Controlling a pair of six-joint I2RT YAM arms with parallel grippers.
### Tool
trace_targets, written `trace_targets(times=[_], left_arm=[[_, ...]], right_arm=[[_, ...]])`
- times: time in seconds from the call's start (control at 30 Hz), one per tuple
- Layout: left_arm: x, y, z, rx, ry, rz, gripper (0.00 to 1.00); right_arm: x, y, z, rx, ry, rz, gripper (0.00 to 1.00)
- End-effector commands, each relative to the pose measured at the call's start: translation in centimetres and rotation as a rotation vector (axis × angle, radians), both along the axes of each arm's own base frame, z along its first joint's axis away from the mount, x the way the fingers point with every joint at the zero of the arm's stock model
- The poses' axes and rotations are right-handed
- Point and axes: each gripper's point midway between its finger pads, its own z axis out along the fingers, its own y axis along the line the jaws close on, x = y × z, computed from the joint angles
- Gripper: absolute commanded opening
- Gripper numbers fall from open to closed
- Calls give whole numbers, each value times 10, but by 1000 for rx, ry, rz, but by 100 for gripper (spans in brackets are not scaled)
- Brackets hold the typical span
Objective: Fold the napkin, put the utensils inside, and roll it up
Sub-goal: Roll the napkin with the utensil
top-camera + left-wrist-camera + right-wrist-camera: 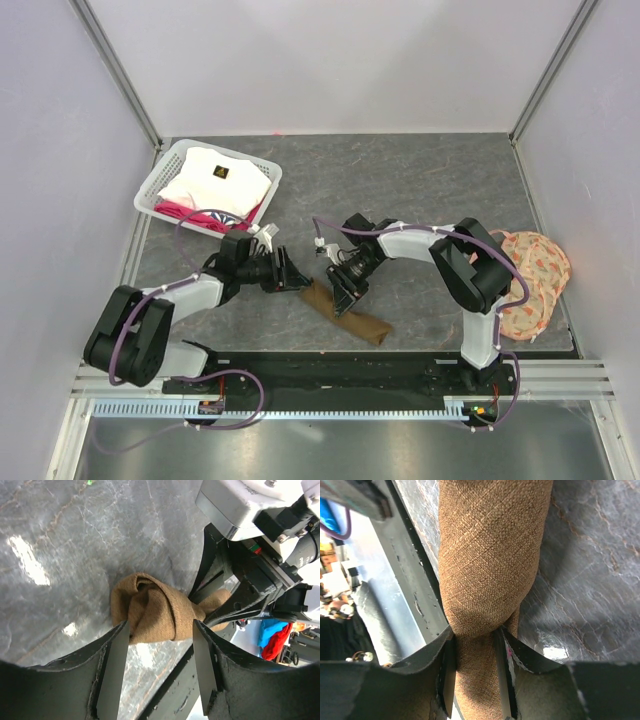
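The napkin [347, 314] lies as an olive-brown roll on the grey table, slanting toward the near edge. In the right wrist view the napkin [490, 555] runs up from between the jaws, pinched narrow where my right gripper [475, 641] is shut on it. My right gripper [345, 292] sits over the roll's middle. In the left wrist view the roll's folded end [152, 611] lies just past the fingertips of my left gripper [160, 632], which is open with bare table between its jaws. My left gripper [291, 272] is at the roll's left end. The utensils are out of view.
A white basket [158, 192] at the back left holds a white cloth [215, 178] and a pink item. A peach floral fabric [537, 278] lies at the right by the right arm. A black rail [330, 368] runs along the near edge.
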Motion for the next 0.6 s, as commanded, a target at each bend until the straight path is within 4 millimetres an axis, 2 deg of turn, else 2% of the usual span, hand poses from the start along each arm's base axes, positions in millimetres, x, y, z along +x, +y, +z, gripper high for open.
trace_targets(times=[0.0, 0.2, 0.4, 0.5, 0.53, 0.57], left_arm=[[8, -13, 6, -43, -71, -57, 61], [4, -26, -4, -48, -41, -106, 59], [5, -34, -4, -48, -50, -124, 55], [4, -37, -8, -46, -39, -135, 40], [3, -37, -10, -46, -28, -138, 30], [2, -37, -11, -47, -22, -141, 25]], right_arm=[[1, 0, -4, 24, 12, 29, 41], [3, -2, -8, 15, 19, 28, 41], [3, -4, -11, 3, 18, 31, 41], [6, -3, -11, -1, 4, 28, 42], [8, -2, -10, -7, -3, 23, 42], [12, -4, -10, -23, -24, 18, 42]])
